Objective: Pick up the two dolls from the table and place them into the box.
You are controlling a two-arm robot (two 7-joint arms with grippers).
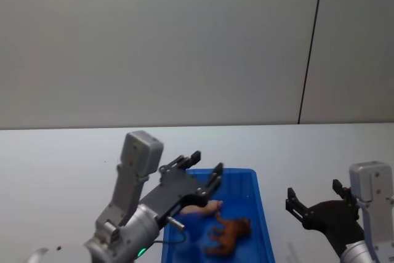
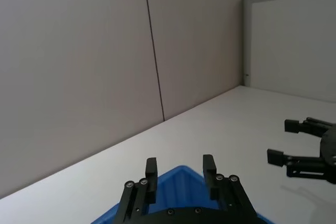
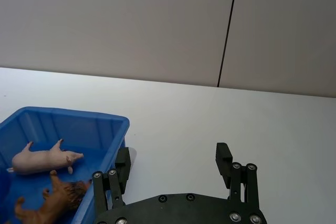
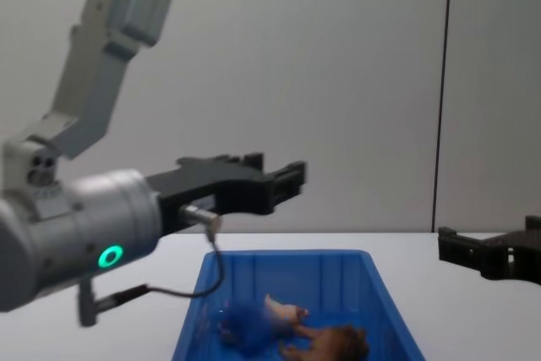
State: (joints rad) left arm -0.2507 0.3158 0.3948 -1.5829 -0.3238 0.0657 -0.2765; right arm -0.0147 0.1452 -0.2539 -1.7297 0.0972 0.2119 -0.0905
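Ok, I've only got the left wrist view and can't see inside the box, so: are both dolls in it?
Observer: Yes, the pink pig and the brown lion both lie inside the blue box.
Operator: How does my left claw sit relative to them?
Observer: The left claw is open, up above the box, clear of both dolls.
Operator: And the right one?
Observer: The right claw is open and empty, right of the box, over the table.

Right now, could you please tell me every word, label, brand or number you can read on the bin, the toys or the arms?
None: no readable text in any view.
The blue box, the pink pig and the brown lion-like doll bear no lettering.
The left pincer and right pincer, both open, show no markings.
The one sign is a green ring light on the left arm, without characters.
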